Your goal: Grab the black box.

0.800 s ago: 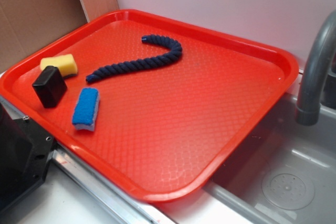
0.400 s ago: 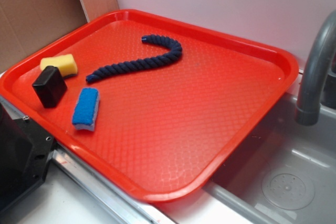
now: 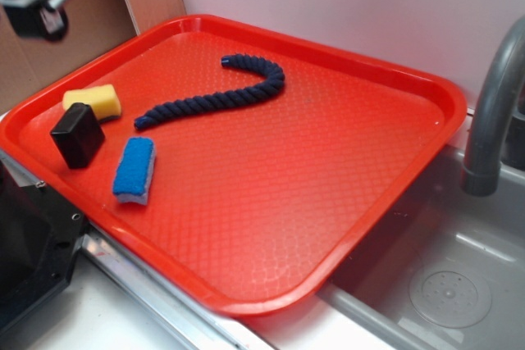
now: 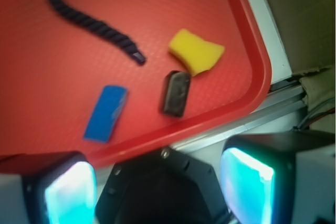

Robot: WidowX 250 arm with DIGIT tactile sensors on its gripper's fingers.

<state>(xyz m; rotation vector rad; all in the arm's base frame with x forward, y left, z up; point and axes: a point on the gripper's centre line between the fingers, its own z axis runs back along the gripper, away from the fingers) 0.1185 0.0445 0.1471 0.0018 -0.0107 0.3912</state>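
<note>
The black box [image 3: 78,136] [image 4: 175,93] stands on the red tray [image 3: 328,202] near its left rim, between a yellow sponge [image 3: 93,102] [image 4: 196,52] and a blue sponge [image 3: 134,170] [image 4: 106,113]. My gripper [image 3: 34,7] has come into the exterior view at the top left corner, high above and behind the box. In the wrist view the gripper [image 4: 157,192] is open, its two pale fingers far apart with nothing between them, and the box lies well ahead of them.
A dark navy rope [image 3: 221,92] [image 4: 89,17] curls across the tray's middle. A large black object with screws [image 3: 33,243] [image 4: 163,192] sits just off the tray's near left edge. A grey faucet [image 3: 492,112] and sink [image 3: 443,284] are at the right.
The gripper, absent from the earlier exterior frames, has entered at the top left. Nothing on the tray has moved.
</note>
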